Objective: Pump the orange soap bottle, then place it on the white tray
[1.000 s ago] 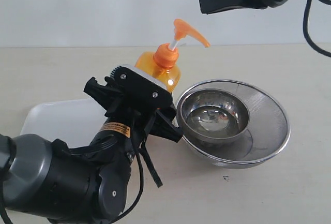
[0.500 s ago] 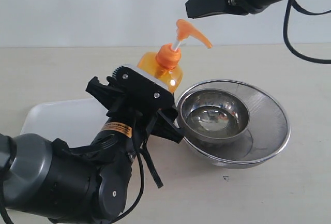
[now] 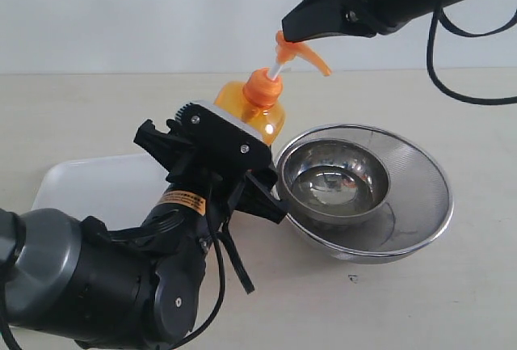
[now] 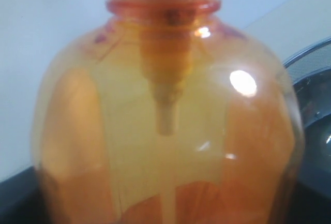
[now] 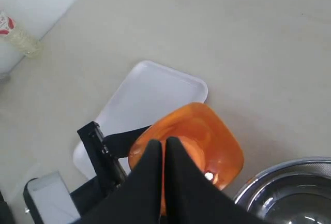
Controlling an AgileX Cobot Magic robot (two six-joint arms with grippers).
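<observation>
The orange soap bottle [image 3: 252, 114] stands between the fingers of my left gripper [image 3: 234, 136], which is shut on its body. In the left wrist view the translucent orange soap bottle [image 4: 165, 125] fills the frame and hides the fingers. Its orange pump head [image 3: 295, 49] is raised on the white stem. My right gripper [image 3: 289, 27] is shut, its tip right at the top of the pump head. From the right wrist, that gripper [image 5: 164, 144] points down over the bottle [image 5: 207, 136]. The white tray [image 3: 89, 184] lies to the left, behind my left arm.
A steel bowl [image 3: 335, 176] sits inside a wider mesh strainer [image 3: 420, 196] just right of the bottle. The right wrist view shows the tray [image 5: 155, 87] beside the bottle, the strainer rim [image 5: 289, 182], and a small bottle [image 5: 15, 32] far off by the wall.
My right gripper has come down and to the left, from well above the pump head to its top. The left gripper and bottle have stayed put.
</observation>
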